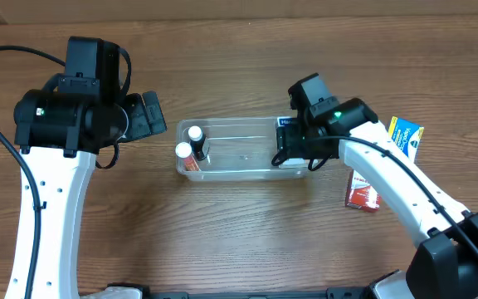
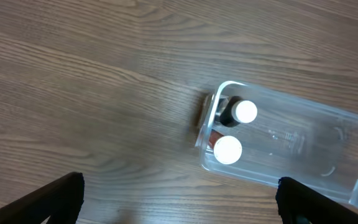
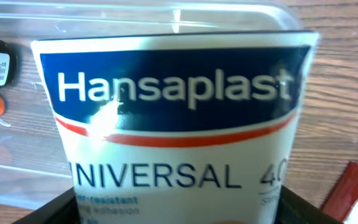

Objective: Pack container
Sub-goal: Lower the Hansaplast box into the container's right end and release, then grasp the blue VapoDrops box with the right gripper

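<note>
The clear plastic container (image 1: 239, 172) lies at the table's middle. Two white-capped bottles (image 1: 194, 133) (image 1: 183, 151) stand at its left end; both show in the left wrist view (image 2: 245, 111) (image 2: 228, 149), inside the container (image 2: 303, 155). My right gripper (image 1: 293, 149) is part open around a white and blue Hansaplast box (image 3: 173, 118) and holds it over the container's right end (image 3: 17, 174). My left gripper (image 2: 179, 205) is open and empty, above bare table left of the container.
A yellow and blue box (image 1: 406, 135) lies at the right. A red and white box (image 1: 363, 190) lies below it, and its corner shows in the right wrist view (image 3: 353, 196). Cables run along the left side.
</note>
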Controlling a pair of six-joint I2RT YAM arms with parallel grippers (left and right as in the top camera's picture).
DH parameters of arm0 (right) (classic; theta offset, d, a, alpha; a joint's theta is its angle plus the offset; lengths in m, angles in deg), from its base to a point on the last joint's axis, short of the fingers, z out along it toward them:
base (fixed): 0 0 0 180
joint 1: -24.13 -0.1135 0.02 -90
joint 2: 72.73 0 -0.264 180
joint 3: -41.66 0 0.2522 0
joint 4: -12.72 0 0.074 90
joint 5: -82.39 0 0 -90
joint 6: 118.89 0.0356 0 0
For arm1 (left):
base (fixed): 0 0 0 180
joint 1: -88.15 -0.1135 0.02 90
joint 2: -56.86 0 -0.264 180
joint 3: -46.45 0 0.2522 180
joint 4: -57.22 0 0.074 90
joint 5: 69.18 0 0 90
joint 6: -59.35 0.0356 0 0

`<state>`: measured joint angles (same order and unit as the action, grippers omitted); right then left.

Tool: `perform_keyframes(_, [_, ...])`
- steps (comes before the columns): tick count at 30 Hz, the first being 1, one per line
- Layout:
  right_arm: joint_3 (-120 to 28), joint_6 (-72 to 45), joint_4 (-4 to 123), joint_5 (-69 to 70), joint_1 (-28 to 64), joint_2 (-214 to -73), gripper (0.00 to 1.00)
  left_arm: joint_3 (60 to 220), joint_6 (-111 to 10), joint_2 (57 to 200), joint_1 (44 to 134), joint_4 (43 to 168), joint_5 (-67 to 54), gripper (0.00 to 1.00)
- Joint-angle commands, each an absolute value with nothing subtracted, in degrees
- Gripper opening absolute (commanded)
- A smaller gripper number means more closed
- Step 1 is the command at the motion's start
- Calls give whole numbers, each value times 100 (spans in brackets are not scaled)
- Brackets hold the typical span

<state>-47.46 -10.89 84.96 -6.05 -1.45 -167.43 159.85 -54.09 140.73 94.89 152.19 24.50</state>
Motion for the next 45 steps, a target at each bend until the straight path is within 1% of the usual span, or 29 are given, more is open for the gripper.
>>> perform_keyframes(1, [-4634,-1118,8358,-598,-143,-16706,77,16044,-5294,14087,9463,15215,2422,100])
perform_keyframes(5, [-4634,-1128,8170,-598,-143,-16706,78,16044,-5294,14087,9463,15213,2422,100])
perform_keyframes(7, [-4634,-1128,8035,-598,-143,-16706,80,16044,-5294,14087,9463,15213,2422,100])
perform_keyframes(24, [-4634,-1128,7917,-618,-143,-16706,80,16044,-5291,14087,9463,15213,2439,100])
perform_keyframes(26, [-4735,-1122,7987,-856,-141,-16647,80,16044,-5291,14087,9463,15213,2439,100])
perform_keyframes(28, [-5170,-1039,8273,-1129,-82,-16314,80,16044,-5289,14087,9463,15217,2439,100])
perform_keyframes(29, [-5513,-857,8455,-1435,63,-16039,83,16044,-5291,14087,9463,15213,2439,100])
perform_keyframes(31, [-6055,-739,8763,-1792,714,-15600,99,16044,-5289,14087,9463,15215,2439,100])
perform_keyframes(32, [-6116,-742,8796,-1792,1057,-15501,100,16044,-5289,14087,9463,15213,2439,100])
perform_keyframes(35, [-6096,-1013,9051,-1475,2740,-15621,100,16044,-5289,14087,9463,15213,2439,100])
perform_keyframes(37, [-6092,-1701,9139,-777,3689,-16194,100,16044,-5291,14087,9463,15208,2439,100])
perform_keyframes(38, [-6090,-1738,9134,-681,3966,-16513,100,16044,-5291,14087,9463,15206,2439,100])
perform_keyframes(39, [-6088,-1987,9128,-511,4266,-17175,100,16044,-5291,14087,9463,15215,2439,100])
perform_keyframes(41, [-6088,-2193,9115,-255,4290,-17683,100,16044,-5291,14087,9463,15210,2439,100])
perform_keyframes(45, [-6088,-2315,8981,-255,4257,-18485,100,16044,-5291,14087,9463,15208,2439,100])
